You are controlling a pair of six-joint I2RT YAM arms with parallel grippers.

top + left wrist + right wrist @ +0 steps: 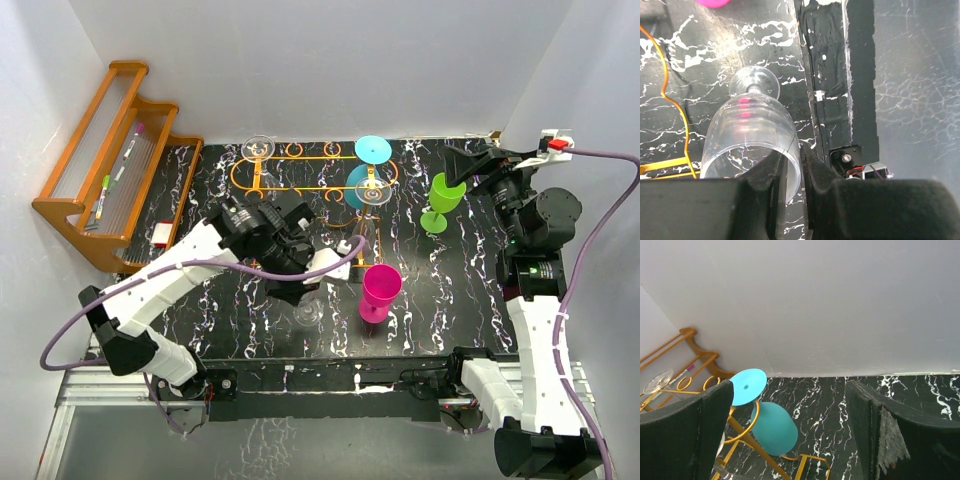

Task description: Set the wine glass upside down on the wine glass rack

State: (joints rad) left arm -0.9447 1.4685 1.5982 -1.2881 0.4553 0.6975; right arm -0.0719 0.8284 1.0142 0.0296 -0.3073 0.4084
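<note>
**Wine glass** [752, 135]: clear, one in hand. It is carried roughly upright just in front of the wine glass rack [310, 157], foot pointing down toward the table.

**Hold:** the left gripper [792, 160] is clamped on the rim wall, one finger inside the bowl and one outside.

**Handling, as I judge it:** light, rigid, slick and brittle. A rim pinch may slip or crack the glass. The stem must stay free for the slot.

**Right gripper** [789, 405]: spread wide and empty, beyond the rack's right end.

**Count:**
- Rack: one.
- Hanging on the rack: one teal glass [774, 427] and, apparently, two clear ones [258, 147] [375, 190].
- Standing right of the rack: one green glass [443, 195].
- Standing in front of the rack: one pink glass [380, 288].
</note>
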